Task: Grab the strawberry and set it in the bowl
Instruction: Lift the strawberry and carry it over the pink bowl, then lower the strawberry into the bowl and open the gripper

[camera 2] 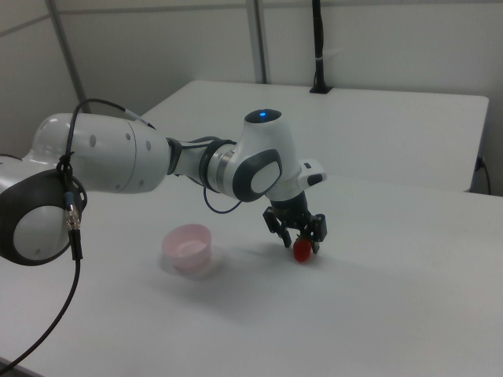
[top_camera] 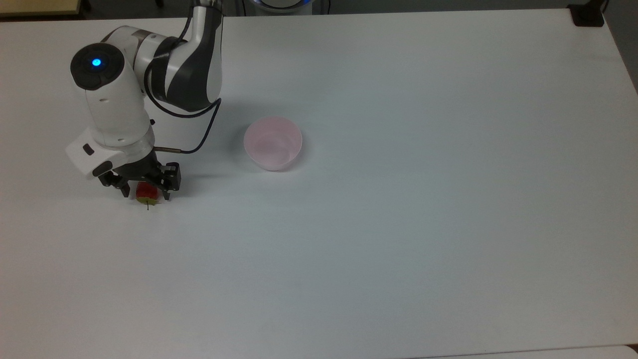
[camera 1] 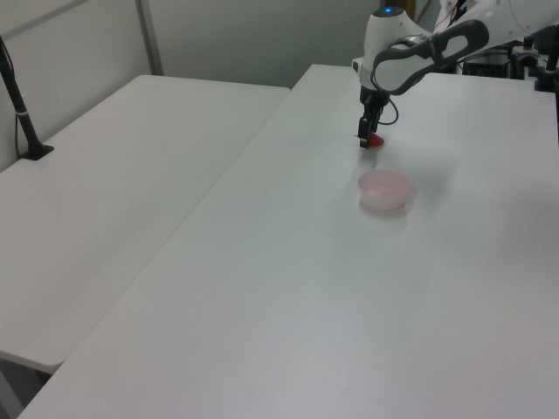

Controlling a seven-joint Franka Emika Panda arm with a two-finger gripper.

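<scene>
Gripper (top_camera: 145, 191) lowered over the small glossy red strawberry (top_camera: 145, 191) on the white worktop (top_camera: 398, 224).

In the top view the black fingers (top_camera: 167, 185) are spread, one on each side of the strawberry, which lies on the worktop between them with its green cap toward the top view's bottom edge; whether they touch it cannot be told. The small round pale pink plastic bowl (top_camera: 272, 143) stands well apart, to the top view's right, with nothing in it.
</scene>
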